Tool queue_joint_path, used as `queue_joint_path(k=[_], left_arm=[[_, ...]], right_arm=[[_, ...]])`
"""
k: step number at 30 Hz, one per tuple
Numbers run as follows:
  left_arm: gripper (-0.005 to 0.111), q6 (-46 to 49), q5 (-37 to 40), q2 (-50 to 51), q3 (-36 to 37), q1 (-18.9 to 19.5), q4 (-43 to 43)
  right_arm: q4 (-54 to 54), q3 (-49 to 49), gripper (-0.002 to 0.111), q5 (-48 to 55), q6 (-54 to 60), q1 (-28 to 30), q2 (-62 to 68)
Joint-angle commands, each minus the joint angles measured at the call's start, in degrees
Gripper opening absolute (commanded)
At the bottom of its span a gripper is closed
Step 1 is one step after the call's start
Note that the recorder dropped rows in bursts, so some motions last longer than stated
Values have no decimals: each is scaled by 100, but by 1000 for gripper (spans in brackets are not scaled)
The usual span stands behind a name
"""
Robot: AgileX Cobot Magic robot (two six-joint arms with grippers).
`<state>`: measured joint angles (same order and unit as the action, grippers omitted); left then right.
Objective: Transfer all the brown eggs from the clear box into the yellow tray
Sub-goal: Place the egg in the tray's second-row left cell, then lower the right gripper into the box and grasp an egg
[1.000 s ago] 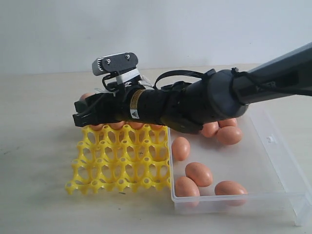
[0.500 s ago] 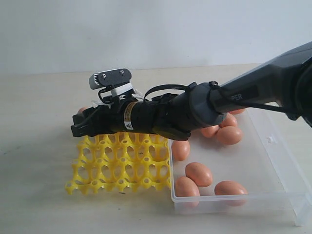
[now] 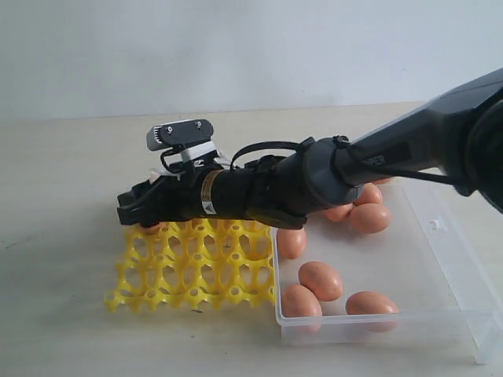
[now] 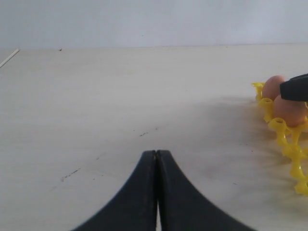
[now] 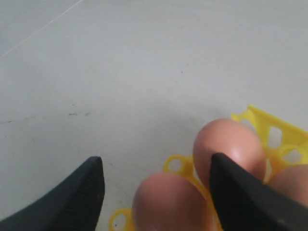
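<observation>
The yellow tray (image 3: 196,267) lies left of the clear box (image 3: 440,259). My right gripper (image 3: 130,212) reaches across to the tray's far left corner and hangs low over it. In the right wrist view this gripper (image 5: 155,163) is open, and a brown egg (image 5: 171,202) sits in a tray cup between the spread fingers, with a gap on one side. A second egg (image 5: 226,144) sits in the adjoining cup and a third (image 5: 291,180) beside it. Several brown eggs (image 3: 320,279) lie in the box. My left gripper (image 4: 156,153) is shut over bare table, empty, and it does not show in the exterior view.
The tray's near rows (image 3: 189,287) hold no eggs. The left wrist view shows the tray's edge (image 4: 288,139) with two eggs (image 4: 288,109) and a right finger (image 4: 296,89) above them. The right arm (image 3: 314,181) spans the tray's far row and part of the box.
The right gripper has sunk toward the tray's far left corner and its jaws have spread wider. The egg now rests in the cup between them. The left arm is unchanged.
</observation>
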<state>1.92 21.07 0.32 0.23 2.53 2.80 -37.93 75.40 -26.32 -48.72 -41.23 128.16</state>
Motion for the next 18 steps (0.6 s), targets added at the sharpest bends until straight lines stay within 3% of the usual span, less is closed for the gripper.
queue_joint_path(k=[1,2,4,5,6,7,9,12,16,18], left_arm=[[0,-31,-80,-32,-23,-29,32],[0,-31,-80,-32,-23,-29,32],[0,-31,-80,-32,-23,-29,32],[0,-31,-80,-32,-23,-29,32],[0,-31,-80,-32,-23,-29,32],[0,-31,-80,-32,-23,-29,32],[0,-31,-80,-32,-23,-29,32],[0,-31,-80,-32,-23,-29,32],[0,-31,-80,-32,-23,-29,32],[0,-31,-80,-32,-23,-29,32]], right_arm=[[-119,29,58,946,-259,-8,-795],[-119,29,54,1315,-276,-8,-1005],[-94,29,37,3131,-68,-8,-1787],[248,29,23,4568,760,-8,-2285],[469,29,18,5159,1384,-8,-2478],[970,-22,6,6606,2630,59,-2746],[1672,-316,0,7993,3629,266,-2919],[2698,-1104,0,8528,4474,638,-3074],[2941,-1819,0,7870,4614,725,-3180],[3197,-1943,8,7702,4826,725,-3215]])
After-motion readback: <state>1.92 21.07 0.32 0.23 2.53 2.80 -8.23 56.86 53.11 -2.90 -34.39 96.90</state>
